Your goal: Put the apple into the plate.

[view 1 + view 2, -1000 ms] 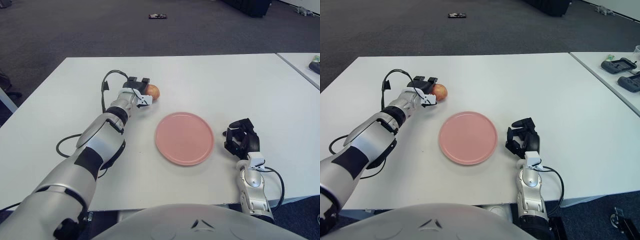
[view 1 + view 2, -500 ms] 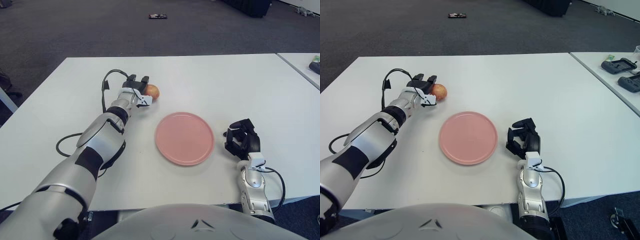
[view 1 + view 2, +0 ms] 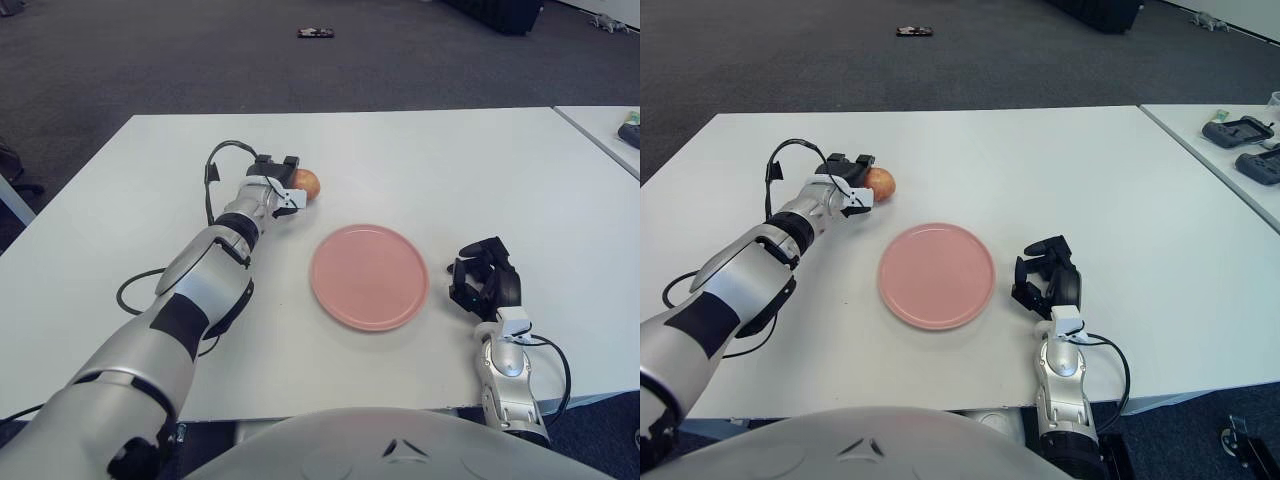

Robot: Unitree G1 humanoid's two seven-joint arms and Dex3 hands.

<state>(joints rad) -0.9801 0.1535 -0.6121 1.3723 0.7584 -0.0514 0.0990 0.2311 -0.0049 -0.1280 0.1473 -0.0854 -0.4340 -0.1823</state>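
A red-yellow apple [image 3: 306, 183] sits on the white table [image 3: 420, 160], up and to the left of the pink plate [image 3: 369, 276]. My left hand [image 3: 281, 181] reaches the apple's left side. Its dark fingers [image 3: 277, 161] lie above the apple and its white wrist mount just below, cupping the apple loosely without closing on it. The apple's left part is hidden behind the hand. The plate holds nothing. My right hand [image 3: 483, 279] shows to the right of the plate with its fingers curled and nothing in them.
A black cable [image 3: 213, 165] loops from the left wrist and another curls on the table beside the left forearm [image 3: 130, 290]. A second table with dark devices [image 3: 1240, 135] stands at the far right. A small dark object [image 3: 315, 33] lies on the carpet beyond.
The left hand's fingers have dipped slightly over the apple. The apple, plate and right hand have not moved.
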